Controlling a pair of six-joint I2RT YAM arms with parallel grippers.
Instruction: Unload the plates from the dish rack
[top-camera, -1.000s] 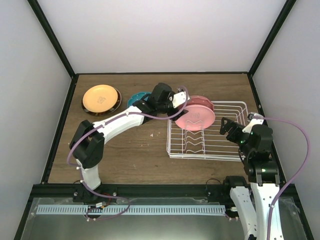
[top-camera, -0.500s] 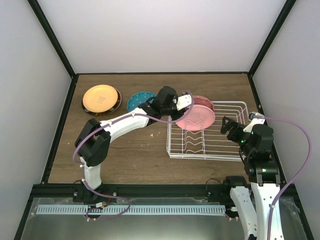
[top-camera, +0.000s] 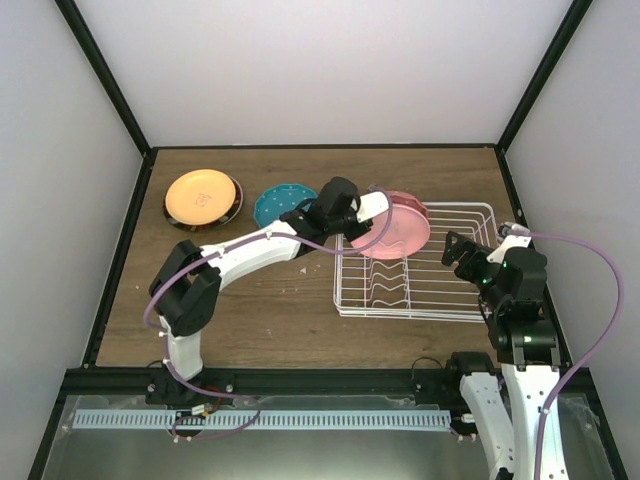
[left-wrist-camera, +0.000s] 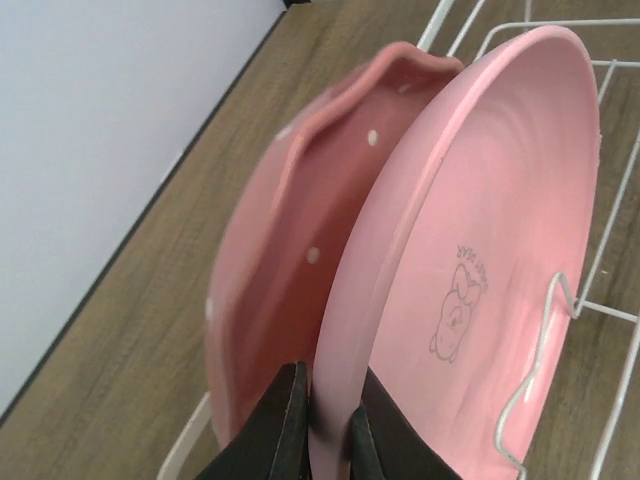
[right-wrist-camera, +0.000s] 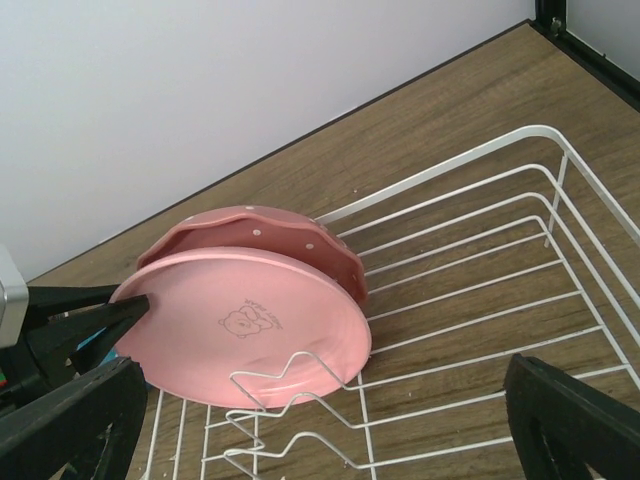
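Left claw pinched tight on rim of front pink plate, upright in rack directly ahead. Grasp step in hand. Next, likely: let go, plate still upright in rack.

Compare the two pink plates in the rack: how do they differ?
The smooth plate has a plain rim and a small bear print; the dotted plate has a wavy rim and white dots. The dotted plate is a darker pink than the smooth plate. The left end effector is shut on the smooth plate's rim; the dotted plate is ungripped. Both stand on edge, side by side in the rack.
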